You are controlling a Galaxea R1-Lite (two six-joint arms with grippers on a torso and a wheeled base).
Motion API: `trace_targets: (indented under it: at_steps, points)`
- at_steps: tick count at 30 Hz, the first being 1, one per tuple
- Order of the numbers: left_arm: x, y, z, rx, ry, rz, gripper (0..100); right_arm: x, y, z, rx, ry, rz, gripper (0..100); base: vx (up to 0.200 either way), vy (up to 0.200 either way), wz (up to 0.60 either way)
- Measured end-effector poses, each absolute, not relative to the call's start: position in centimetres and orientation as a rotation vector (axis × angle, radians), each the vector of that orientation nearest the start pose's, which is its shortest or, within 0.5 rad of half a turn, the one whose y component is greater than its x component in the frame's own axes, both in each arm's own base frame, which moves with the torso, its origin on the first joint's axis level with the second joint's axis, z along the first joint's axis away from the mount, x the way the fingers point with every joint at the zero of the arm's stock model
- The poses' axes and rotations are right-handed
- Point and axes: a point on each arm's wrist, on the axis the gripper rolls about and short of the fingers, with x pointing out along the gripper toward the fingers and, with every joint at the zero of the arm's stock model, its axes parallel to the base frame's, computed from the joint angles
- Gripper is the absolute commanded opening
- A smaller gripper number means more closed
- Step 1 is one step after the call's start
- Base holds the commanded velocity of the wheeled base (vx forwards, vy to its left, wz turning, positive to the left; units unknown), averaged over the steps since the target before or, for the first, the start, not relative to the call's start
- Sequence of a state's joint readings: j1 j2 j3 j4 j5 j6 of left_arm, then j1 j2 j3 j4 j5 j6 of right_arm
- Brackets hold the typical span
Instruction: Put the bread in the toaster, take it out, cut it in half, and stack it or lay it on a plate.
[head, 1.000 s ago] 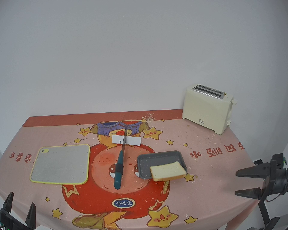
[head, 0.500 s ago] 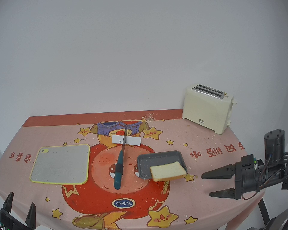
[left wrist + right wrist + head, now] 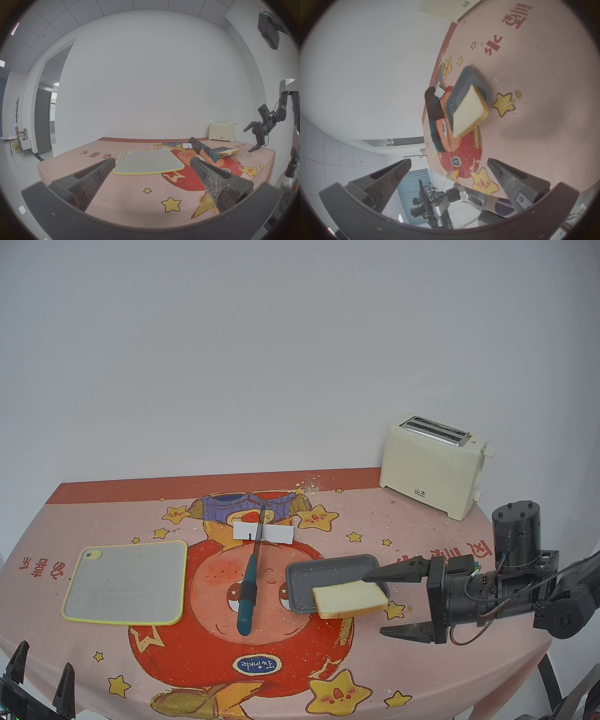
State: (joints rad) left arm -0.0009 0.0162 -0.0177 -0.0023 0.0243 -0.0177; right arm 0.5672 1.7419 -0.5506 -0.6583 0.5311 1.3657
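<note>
A slice of bread (image 3: 349,599) (image 3: 469,111) lies on the near right corner of a grey tray (image 3: 312,576) (image 3: 462,86), overhanging its rim. My right gripper (image 3: 390,604) (image 3: 449,172) is open just right of the slice, its fingertips (image 3: 374,575) level with the slice's right edge, not touching it. The cream toaster (image 3: 433,465) (image 3: 222,131) stands at the back right with empty slots. A teal-handled knife (image 3: 249,590) (image 3: 204,148) lies left of the tray. A grey cutting board (image 3: 128,581) (image 3: 147,161) with a yellow rim lies at the left. My left gripper (image 3: 40,671) (image 3: 153,175) is open at the table's near left edge.
A small white card (image 3: 262,531) props the knife's blade near the middle back. Crumbs are scattered over the patterned tablecloth (image 3: 437,552) near the toaster. The table edge curves close on the right, and a plain wall stands behind the table.
My right arm has swung in from the right edge toward the tray, bringing its open gripper up beside the bread. The left gripper, bread, knife and board have not moved.
</note>
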Motion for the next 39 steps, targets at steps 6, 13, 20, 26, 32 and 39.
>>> trace_targets:
  at_steps: [6, 13, 20, 26, 32, 39]
  points:
    - [-2.3, 0.1, 8.1, -0.017, -0.004, 0.023, 100, 23.6, 16.3, 10.4, 1.18, 1.193, 0.49, 100, 0.0, 0.0, 0.0]
    - [-2.3, 0.1, 8.1, -0.018, -0.004, 0.023, 100, 24.6, 16.6, 9.7, 1.178, 1.16, 0.425, 100, 0.0, 0.0, 0.0]
    - [-2.3, 0.1, 8.1, -0.018, -0.004, 0.024, 100, 25.3, 17.0, 9.3, 1.175, 1.143, 0.399, 100, 0.0, 0.0, 0.0]
    - [-2.3, 0.1, 8.1, -0.018, -0.004, 0.023, 100, 25.8, 17.3, 9.2, 1.176, 1.14, 0.399, 100, 0.0, 0.0, 0.0]
    - [-2.3, 0.1, 8.1, -0.018, -0.004, 0.023, 100, 25.8, 17.4, 9.0, 1.173, 1.146, 0.396, 100, 0.0, 0.0, 0.0]
    - [-2.3, 0.1, 8.1, -0.018, -0.004, 0.023, 100, 25.7, 17.8, 8.4, 1.157, 1.168, 0.384, 0, 0.0, 0.0, 0.0]
